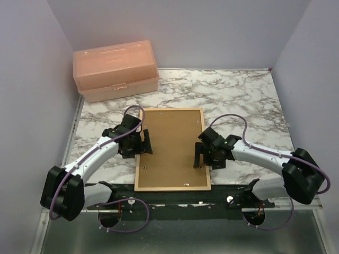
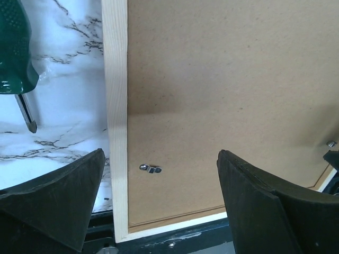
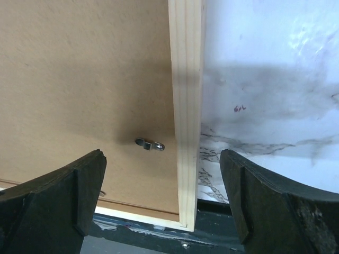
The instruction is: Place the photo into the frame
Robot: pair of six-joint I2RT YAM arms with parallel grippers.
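The frame (image 1: pixel 172 110) of light wood lies flat on the marble table, its near end over the dark table edge. A brown backing board (image 1: pixel 170 148) fills it, so the photo is hidden. My left gripper (image 1: pixel 144 143) hovers open over the frame's left bar (image 2: pixel 116 106), one finger on each side. Over the right bar (image 3: pixel 186 79), my right gripper (image 1: pixel 198 155) is open in the same way. Neither holds anything. A small metal clip (image 2: pixel 151 169) sits on the board by the left bar, and another clip (image 3: pixel 149 144) by the right bar.
A peach plastic toolbox (image 1: pixel 116 70) stands at the back left. A green-handled screwdriver (image 2: pixel 13 47) lies on the marble just left of the frame. The dark table edge (image 1: pixel 175 197) runs under the frame's near end. Walls close in on three sides.
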